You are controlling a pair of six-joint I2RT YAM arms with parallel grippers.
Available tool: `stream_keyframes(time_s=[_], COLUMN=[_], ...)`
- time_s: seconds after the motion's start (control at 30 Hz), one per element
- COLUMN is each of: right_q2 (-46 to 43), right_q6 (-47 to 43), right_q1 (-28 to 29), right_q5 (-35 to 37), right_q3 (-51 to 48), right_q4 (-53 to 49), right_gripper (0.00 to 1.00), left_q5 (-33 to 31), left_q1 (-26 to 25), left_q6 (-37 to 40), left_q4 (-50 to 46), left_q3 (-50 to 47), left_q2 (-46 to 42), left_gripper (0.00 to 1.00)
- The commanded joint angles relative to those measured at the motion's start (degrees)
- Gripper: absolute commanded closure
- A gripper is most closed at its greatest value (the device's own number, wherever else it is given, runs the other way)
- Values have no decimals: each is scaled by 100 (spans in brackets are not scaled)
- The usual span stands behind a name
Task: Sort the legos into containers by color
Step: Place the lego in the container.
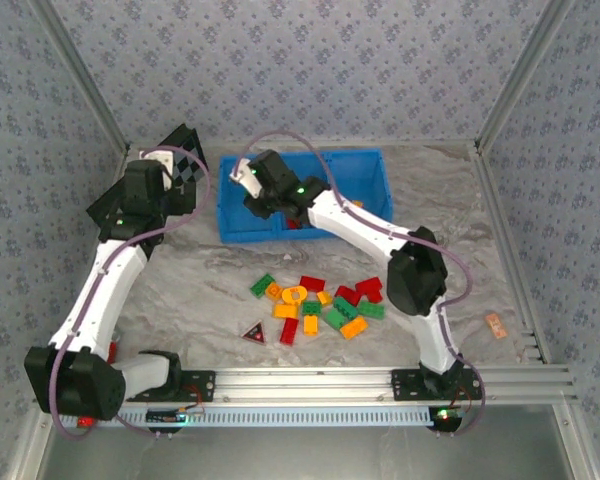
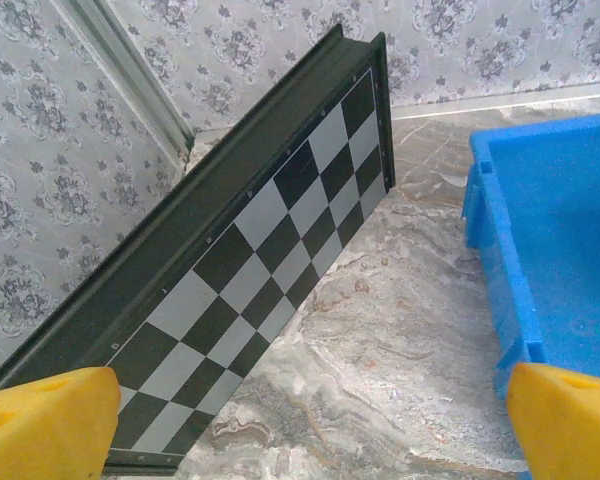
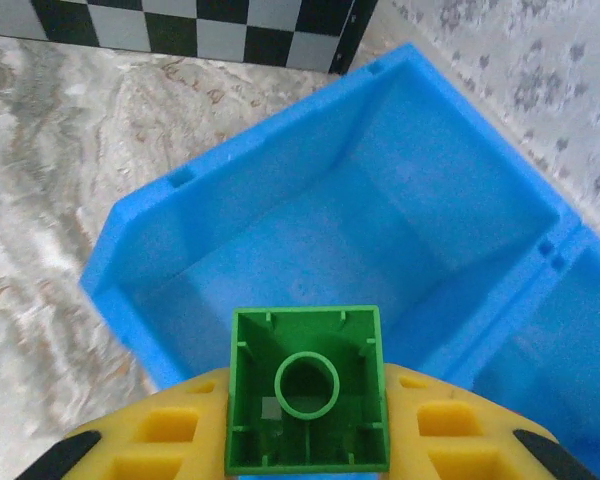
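Right fingers [image 3: 160,440] grip one green lego [image 3: 307,390]; left fingers [image 2: 40,420] apart; maybe fifteen legos [image 1: 332,318] loose.

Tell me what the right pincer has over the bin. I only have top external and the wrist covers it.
Observer: The right pincer is closed on one green lego, hollow underside toward the wrist camera.
Operator: Which compartment is it at?
Observer: It points into the end compartment nearest the checkerboard; the floor that shows there is bare blue.
Operator: Left pincer holding anything?
Observer: No. The left pincer is wide open with nothing in it, facing the gap between the checkerboard and the blue bin.
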Motion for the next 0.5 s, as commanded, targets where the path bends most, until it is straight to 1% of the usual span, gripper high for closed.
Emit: stream_keyframes(time_s=[0.0,0.1,0.2,0.27,0.37,0.47], right_q2=[620,1125,1502,1636,1781,1932], right_q6=[-896,-1037,-1052,-968,-781,-709], right_q1=[266,343,381,406,424,445], right_q5=[811,1053,1136,1143,1077,1052], right_q3=[183,695,1103,1197,1288,1393], right_q4=[498,343,99,39,-89,-229], right_gripper=[69,69,69,69,69,68], left_q5=[38,44,41,179,361,-54], left_q1=[26,30,28,31,20,30], left_q6=[-95,-96,-105,-189,-304,-562], left_q4=[-45,-43,-4,-86,-449,-974], left_q3=[258,196,73,77,162,209], left_q2=[-148,-227,-335,-393,-491,-613], left_gripper=[1,1,1,1,1,1])
